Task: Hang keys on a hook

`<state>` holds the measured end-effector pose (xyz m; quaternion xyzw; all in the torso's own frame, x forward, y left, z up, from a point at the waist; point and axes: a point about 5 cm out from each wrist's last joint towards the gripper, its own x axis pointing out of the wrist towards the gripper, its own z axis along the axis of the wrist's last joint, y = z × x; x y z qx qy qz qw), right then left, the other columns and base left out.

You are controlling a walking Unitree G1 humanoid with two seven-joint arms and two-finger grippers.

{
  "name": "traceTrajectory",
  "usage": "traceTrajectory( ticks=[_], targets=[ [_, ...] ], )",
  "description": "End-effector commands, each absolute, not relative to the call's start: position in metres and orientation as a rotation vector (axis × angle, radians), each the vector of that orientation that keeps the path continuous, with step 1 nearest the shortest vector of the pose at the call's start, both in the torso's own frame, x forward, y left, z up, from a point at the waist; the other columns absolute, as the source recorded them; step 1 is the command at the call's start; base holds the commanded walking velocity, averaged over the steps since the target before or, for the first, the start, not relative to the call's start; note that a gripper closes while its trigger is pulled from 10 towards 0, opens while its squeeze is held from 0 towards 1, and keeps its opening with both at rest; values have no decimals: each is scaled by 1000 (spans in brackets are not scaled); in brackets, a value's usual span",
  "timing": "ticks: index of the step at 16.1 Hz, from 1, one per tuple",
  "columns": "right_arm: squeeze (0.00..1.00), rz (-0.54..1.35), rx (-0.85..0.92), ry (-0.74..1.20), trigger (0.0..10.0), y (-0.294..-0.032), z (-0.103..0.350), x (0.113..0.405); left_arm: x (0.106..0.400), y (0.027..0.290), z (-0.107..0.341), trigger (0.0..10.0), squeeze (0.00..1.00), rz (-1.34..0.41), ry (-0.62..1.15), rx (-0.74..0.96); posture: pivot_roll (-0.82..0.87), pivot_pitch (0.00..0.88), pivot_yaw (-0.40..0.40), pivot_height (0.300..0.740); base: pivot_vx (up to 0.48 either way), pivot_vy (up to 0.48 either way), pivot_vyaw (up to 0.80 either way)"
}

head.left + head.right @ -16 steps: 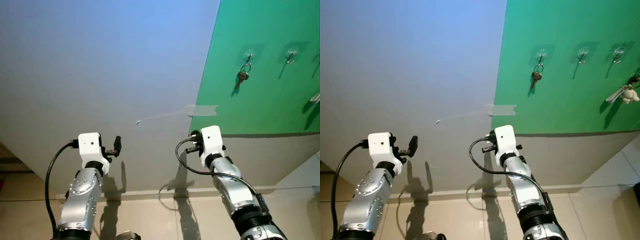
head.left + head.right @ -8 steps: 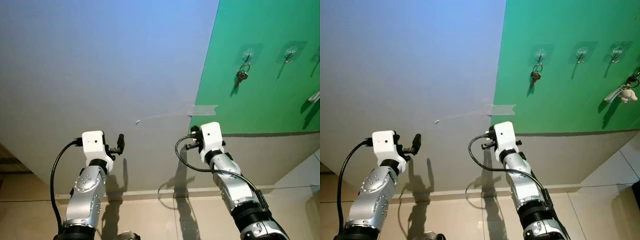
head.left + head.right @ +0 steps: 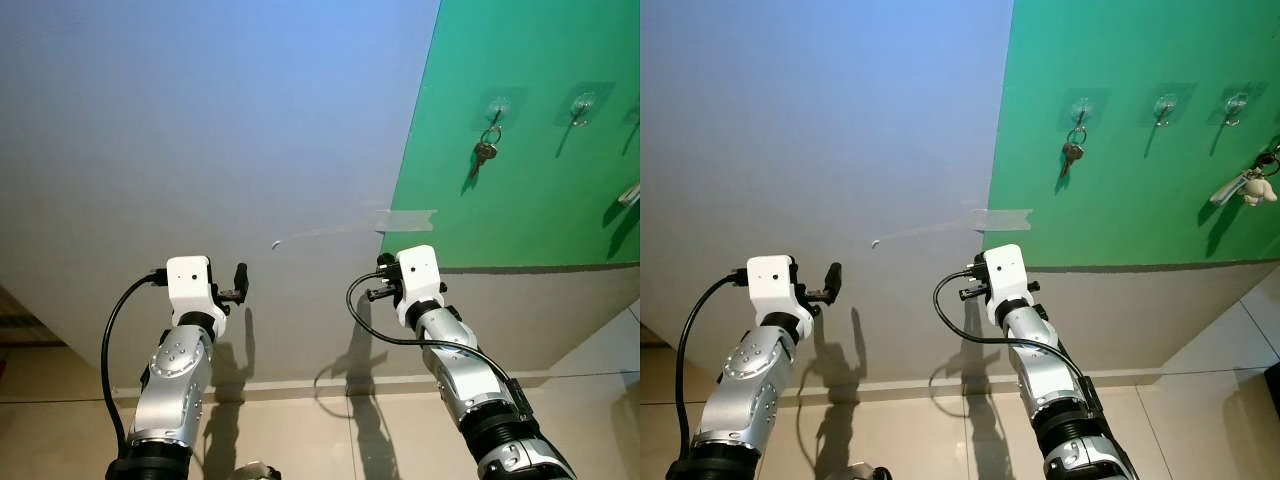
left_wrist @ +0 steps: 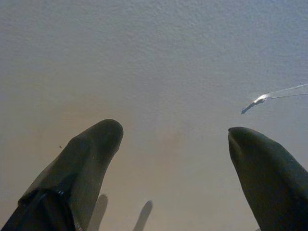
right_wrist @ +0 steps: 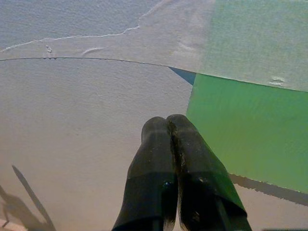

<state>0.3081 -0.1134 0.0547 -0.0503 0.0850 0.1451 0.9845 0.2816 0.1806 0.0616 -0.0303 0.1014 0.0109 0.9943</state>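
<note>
At the green board's (image 3: 1140, 190) right edge, a key bunch with a pale charm (image 3: 1245, 187) was cut off by the frame; its hook stayed unseen. The hanging key (image 3: 1071, 152) was too small to detail.

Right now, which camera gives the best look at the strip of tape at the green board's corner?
The right wrist view: the tape spans its upper part, showing its wrinkles and overlap onto the green board, past the shut right gripper. Both eye views show it small. The left wrist view catches just its thin tail.
</note>
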Motion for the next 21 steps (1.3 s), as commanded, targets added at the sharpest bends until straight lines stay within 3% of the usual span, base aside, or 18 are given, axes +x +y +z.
traceTrajectory(
  ticks=[1,12,21],
  targets=[
    [0,294,-110,167,10000,-113,56,310,283,183,61,10000,0,34,210,-44,-93,0,25,740,0,0,0],
    [0,291,-147,204,10000,-118,48,306,283,179,62,10000,0,44,184,-112,-102,0,26,740,0,0,0],
    [0,313,-117,209,10000,-117,46,301,287,173,65,10000,0,-21,162,-89,-134,0,42,740,0,0,-576]
  ],
)
